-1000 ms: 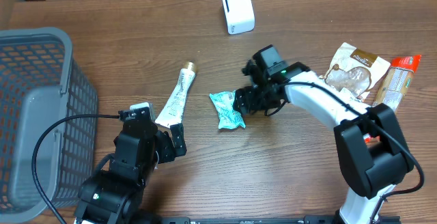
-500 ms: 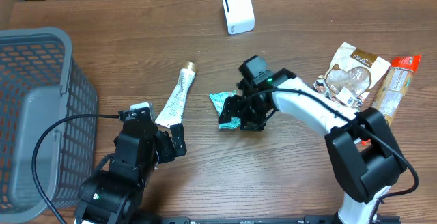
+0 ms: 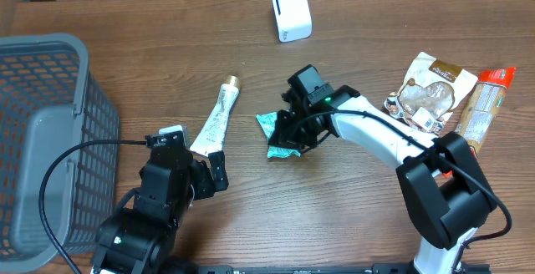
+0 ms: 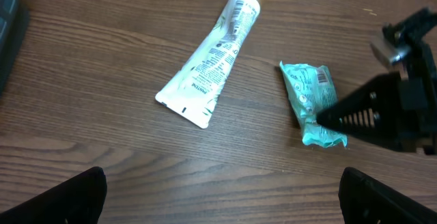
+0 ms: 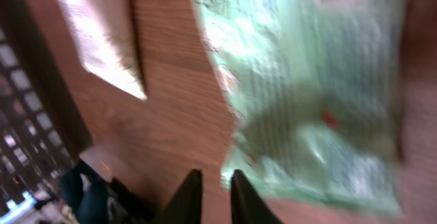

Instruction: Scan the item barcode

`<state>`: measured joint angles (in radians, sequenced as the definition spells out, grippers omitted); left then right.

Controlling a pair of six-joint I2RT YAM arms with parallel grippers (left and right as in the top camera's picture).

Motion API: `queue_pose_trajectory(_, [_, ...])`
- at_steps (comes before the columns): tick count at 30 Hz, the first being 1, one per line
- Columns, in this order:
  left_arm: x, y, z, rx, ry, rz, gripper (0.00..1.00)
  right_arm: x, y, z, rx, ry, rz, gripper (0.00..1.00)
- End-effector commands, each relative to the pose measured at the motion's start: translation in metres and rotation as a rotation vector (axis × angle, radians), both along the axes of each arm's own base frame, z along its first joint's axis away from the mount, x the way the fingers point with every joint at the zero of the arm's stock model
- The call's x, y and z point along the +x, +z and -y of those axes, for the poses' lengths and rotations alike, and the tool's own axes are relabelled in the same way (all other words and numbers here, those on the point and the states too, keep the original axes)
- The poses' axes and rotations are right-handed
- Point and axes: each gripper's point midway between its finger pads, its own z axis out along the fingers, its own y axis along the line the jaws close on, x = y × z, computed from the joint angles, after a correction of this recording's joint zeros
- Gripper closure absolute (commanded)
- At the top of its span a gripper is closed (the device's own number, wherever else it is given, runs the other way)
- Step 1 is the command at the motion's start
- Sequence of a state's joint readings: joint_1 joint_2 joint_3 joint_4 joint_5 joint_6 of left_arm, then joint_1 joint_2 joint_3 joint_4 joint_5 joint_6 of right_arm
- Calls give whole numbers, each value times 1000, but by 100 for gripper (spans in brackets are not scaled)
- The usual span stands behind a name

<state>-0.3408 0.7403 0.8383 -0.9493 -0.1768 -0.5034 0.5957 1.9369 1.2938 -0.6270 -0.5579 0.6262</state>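
A crumpled green packet [image 3: 274,132] lies mid-table; its barcode panel shows in the left wrist view [image 4: 311,98]. My right gripper [image 3: 290,143] is low at the packet's near end, its tips [image 4: 319,120] above the wrapper's edge. In the blurred right wrist view the two fingers [image 5: 213,183] stand almost together, only a thin strip of wood between them, with the packet [image 5: 328,80] just right of them. A white scanner [image 3: 291,12] stands at the back. My left gripper [image 3: 205,172] hovers at the front left, open, with bare table between its fingers [image 4: 222,200].
A white toothpaste tube [image 3: 216,117] lies left of the packet, also in the left wrist view [image 4: 215,53]. A grey mesh basket [image 3: 50,140] fills the left side. Two snack bags, brown [image 3: 430,86] and orange [image 3: 485,98], lie at the right.
The right gripper moved left over the packet's near end and its fingers closed from wide apart to nearly touching. The left arm has stayed still.
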Motion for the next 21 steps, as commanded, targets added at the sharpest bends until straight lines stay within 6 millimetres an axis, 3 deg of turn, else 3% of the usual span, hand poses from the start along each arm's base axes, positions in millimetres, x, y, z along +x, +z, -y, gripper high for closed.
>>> queue_pose_trajectory(1, [1,1,-2,-3,21,7,0,2,7,-15,5,31,92,91])
queue_pose_trajectory(8, [1,1,-2,-3,21,7,0,8,8,-44,8,79,247,92])
queue_pose_trajectory(21, [1,1,-2,-3,21,7,0,-14,-20,-70,-2,149,237,94])
